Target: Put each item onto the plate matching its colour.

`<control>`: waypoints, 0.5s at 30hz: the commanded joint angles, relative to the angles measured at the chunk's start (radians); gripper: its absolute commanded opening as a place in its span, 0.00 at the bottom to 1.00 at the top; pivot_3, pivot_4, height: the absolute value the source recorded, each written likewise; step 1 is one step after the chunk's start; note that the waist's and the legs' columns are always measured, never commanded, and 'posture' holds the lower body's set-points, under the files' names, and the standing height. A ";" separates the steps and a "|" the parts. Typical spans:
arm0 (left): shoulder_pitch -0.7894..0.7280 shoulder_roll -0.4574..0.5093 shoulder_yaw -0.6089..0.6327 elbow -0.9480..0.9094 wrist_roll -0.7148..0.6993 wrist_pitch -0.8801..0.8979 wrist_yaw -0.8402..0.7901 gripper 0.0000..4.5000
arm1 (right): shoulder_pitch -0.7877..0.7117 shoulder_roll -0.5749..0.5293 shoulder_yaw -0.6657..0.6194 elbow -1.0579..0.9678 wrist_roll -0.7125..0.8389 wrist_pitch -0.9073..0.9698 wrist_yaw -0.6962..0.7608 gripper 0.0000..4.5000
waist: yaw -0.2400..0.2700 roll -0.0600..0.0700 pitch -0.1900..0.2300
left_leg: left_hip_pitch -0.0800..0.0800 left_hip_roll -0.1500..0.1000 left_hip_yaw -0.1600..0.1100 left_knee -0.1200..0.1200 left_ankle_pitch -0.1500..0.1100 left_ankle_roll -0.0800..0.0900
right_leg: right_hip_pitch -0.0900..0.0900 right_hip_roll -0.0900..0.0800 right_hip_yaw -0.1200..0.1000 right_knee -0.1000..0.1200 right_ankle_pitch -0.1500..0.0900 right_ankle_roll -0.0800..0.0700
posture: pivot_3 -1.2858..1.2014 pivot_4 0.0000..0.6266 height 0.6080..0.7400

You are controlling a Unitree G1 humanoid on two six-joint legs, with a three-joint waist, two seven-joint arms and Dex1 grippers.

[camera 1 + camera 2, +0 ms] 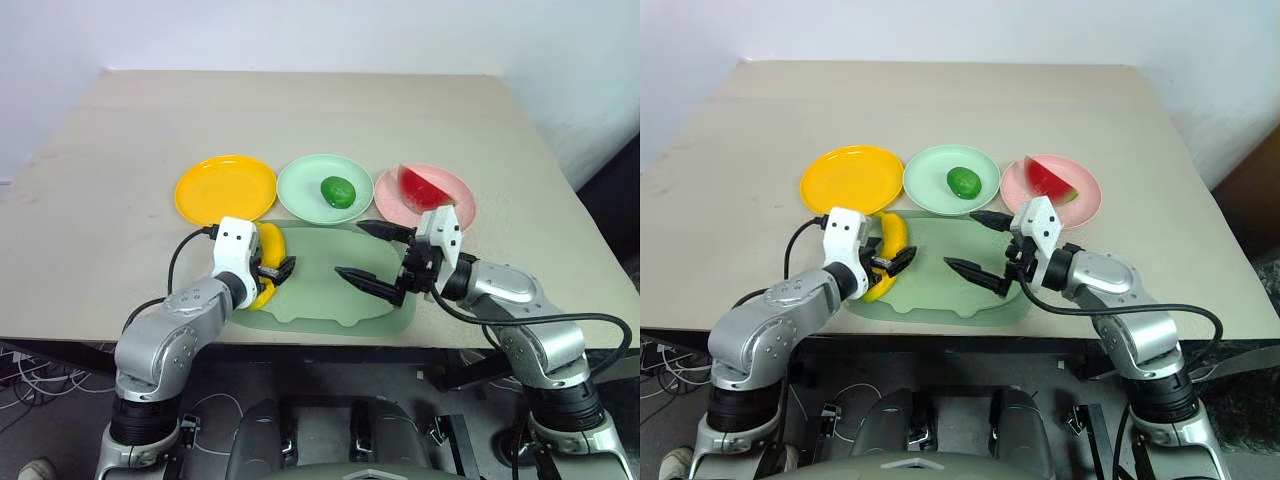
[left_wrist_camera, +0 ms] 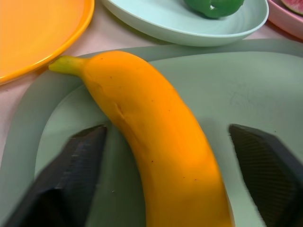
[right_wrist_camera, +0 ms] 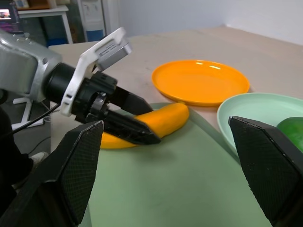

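Observation:
A yellow banana (image 1: pixel 270 240) lies on the left part of the pale-green mat (image 1: pixel 325 295), its stem toward the orange-yellow plate (image 1: pixel 225 188). My left gripper (image 1: pixel 280 268) is open, one finger (image 2: pixel 80 156) on each side of the banana (image 2: pixel 161 151), with a gap on both sides. The dark-green lime (image 1: pixel 338 191) sits on the mint plate (image 1: pixel 303 185). A red watermelon wedge (image 1: pixel 423 188) rests on the pink plate (image 1: pixel 392 205). My right gripper (image 1: pixel 349 248) hangs open over the mat's right part, holding nothing.
The three plates stand in a row just beyond the mat on a beige table (image 1: pixel 300 110). The table's front edge (image 1: pixel 60 338) runs close under both arms. A black cable (image 1: pixel 180 255) loops by my left wrist.

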 commanded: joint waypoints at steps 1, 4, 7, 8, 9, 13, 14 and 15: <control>0.001 0.006 -0.002 -0.022 -0.013 0.033 -0.023 0.65 | 0.003 -0.007 -0.009 -0.010 -0.005 -0.037 0.010 1.00 | 0.000 0.000 0.000 | 0.000 0.000 0.000 0.000 0.000 0.000 | 0.000 0.000 0.000 0.000 0.000 0.000 | 0.52 0.24 0.66; -0.004 0.005 0.007 -0.032 -0.024 0.058 -0.033 0.44 | 0.017 -0.015 -0.016 0.001 -0.012 -0.058 0.023 1.00 | 0.000 0.000 0.000 | 0.000 0.000 0.000 0.000 0.000 0.000 | 0.000 0.000 0.000 0.000 0.000 0.000 | 0.52 0.24 0.66; -0.007 0.007 0.013 -0.051 -0.031 0.066 -0.043 0.39 | 0.024 -0.020 -0.027 0.005 -0.003 -0.071 0.032 1.00 | -0.001 0.000 0.000 | 0.001 0.000 0.000 0.000 0.000 0.000 | 0.001 0.000 0.000 0.000 0.000 0.000 | 0.52 0.24 0.66; -0.008 0.008 0.015 -0.060 -0.034 0.067 -0.048 0.39 | 0.025 -0.022 -0.032 0.006 0.001 -0.073 0.034 1.00 | -0.001 0.000 0.000 | 0.001 0.000 0.000 0.000 0.000 0.000 | 0.001 0.000 0.000 0.000 0.000 0.000 | 0.52 0.24 0.66; 0.000 0.013 0.012 -0.084 -0.035 0.043 -0.061 0.39 | 0.027 -0.024 -0.036 0.006 0.006 -0.076 0.038 1.00 | -0.001 0.000 0.000 | 0.001 0.000 0.000 0.000 0.000 0.000 | 0.001 0.000 0.000 0.000 0.000 0.000 | 0.52 0.24 0.66; 0.035 0.020 0.051 -0.125 -0.043 -0.086 -0.126 0.39 | 0.025 -0.029 -0.031 0.017 0.005 -0.078 0.051 1.00 | -0.002 0.000 0.000 | 0.000 0.000 0.000 0.000 0.000 0.000 | 0.000 0.000 0.000 0.000 0.000 0.000 | 0.52 0.24 0.66; 0.034 0.013 0.070 -0.123 -0.047 -0.115 -0.131 0.39 | 0.024 -0.027 -0.030 0.022 0.005 -0.079 0.050 1.00 | -0.001 0.000 0.000 | 0.000 0.000 0.000 0.000 0.000 0.000 | 0.000 0.000 0.000 0.000 0.000 0.000 | 0.52 0.24 0.66; 0.028 0.003 0.087 -0.123 -0.059 -0.133 -0.135 0.39 | 0.023 -0.024 -0.030 0.027 0.006 -0.080 0.050 1.00 | 0.000 0.000 0.000 | 0.000 0.000 0.000 0.000 0.000 0.000 | 0.000 0.000 0.000 0.000 0.000 0.000 | 0.52 0.24 0.66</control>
